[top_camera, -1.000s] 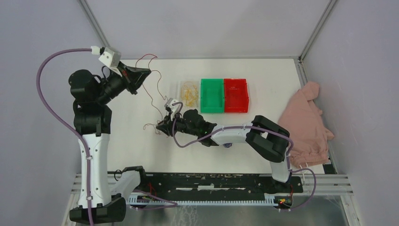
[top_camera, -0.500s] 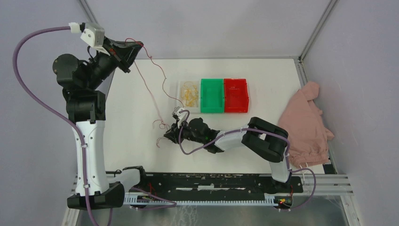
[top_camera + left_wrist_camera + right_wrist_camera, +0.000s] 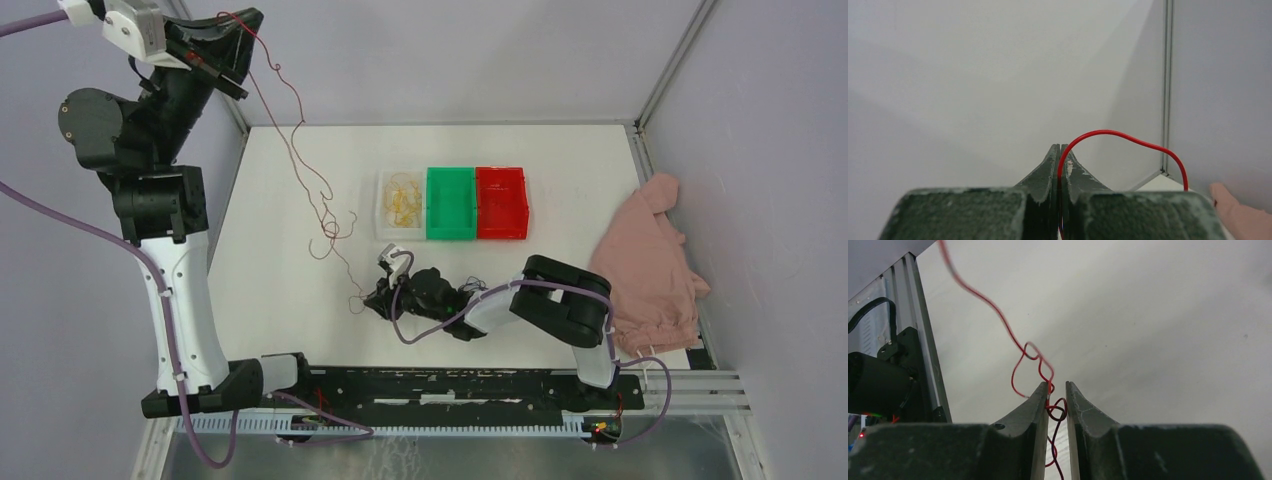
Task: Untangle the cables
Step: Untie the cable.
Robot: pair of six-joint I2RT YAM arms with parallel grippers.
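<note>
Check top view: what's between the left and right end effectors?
Only the red cable, running from the left end effector down to the right end effector, looped midway over the table. Top view.

Red cable (image 3: 1020, 346) loops into the gap of the narrowly parted right pincer (image 3: 1056, 384), trailing toward 11 o'clock above the pale tabletop (image 3: 1158, 320).

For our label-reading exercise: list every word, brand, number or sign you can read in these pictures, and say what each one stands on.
No text can be read in any view.
Clear tray, green tray, red tray: no legible print.
Left arm, right arm: no readable label; any marking is too small to tell.
Pink cloth, red cable: nothing written.
</note>
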